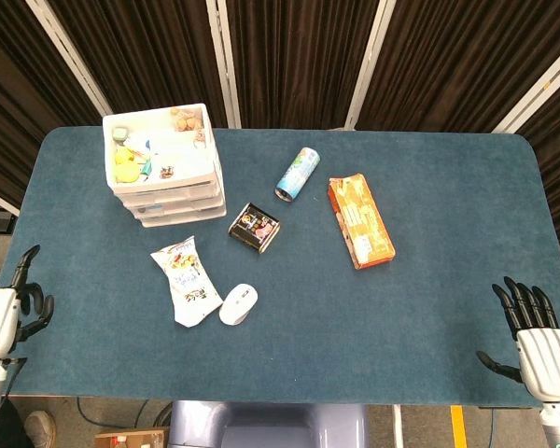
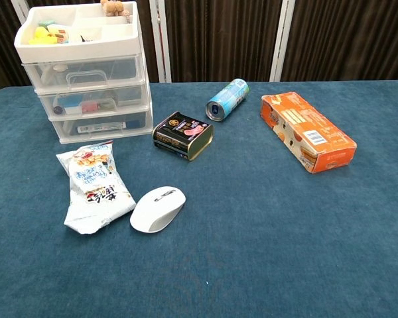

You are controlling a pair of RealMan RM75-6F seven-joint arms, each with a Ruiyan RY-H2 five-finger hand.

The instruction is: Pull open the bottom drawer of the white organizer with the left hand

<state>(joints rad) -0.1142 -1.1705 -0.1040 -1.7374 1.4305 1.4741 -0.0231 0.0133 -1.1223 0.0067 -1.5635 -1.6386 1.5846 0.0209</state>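
Note:
The white organizer (image 1: 163, 168) (image 2: 86, 73) stands at the table's far left, its open top tray full of small items. Three clear drawers sit below it, and the bottom drawer (image 2: 103, 124) (image 1: 179, 217) is pushed in. My left hand (image 1: 5, 313) hovers off the table's near left edge, far from the organizer. It holds nothing, and its fingers are apart but partly bent. At the near right corner my right hand (image 1: 539, 343) holds nothing, fingers spread. Neither hand shows in the chest view.
In front of the organizer lie a snack bag (image 1: 185, 280) (image 2: 94, 187) and a white mouse (image 1: 238, 303) (image 2: 158, 209). A black tin (image 1: 254, 227) (image 2: 183, 135), a blue can (image 1: 298, 174) (image 2: 227, 99) and an orange box (image 1: 360, 220) (image 2: 308, 131) lie mid-table.

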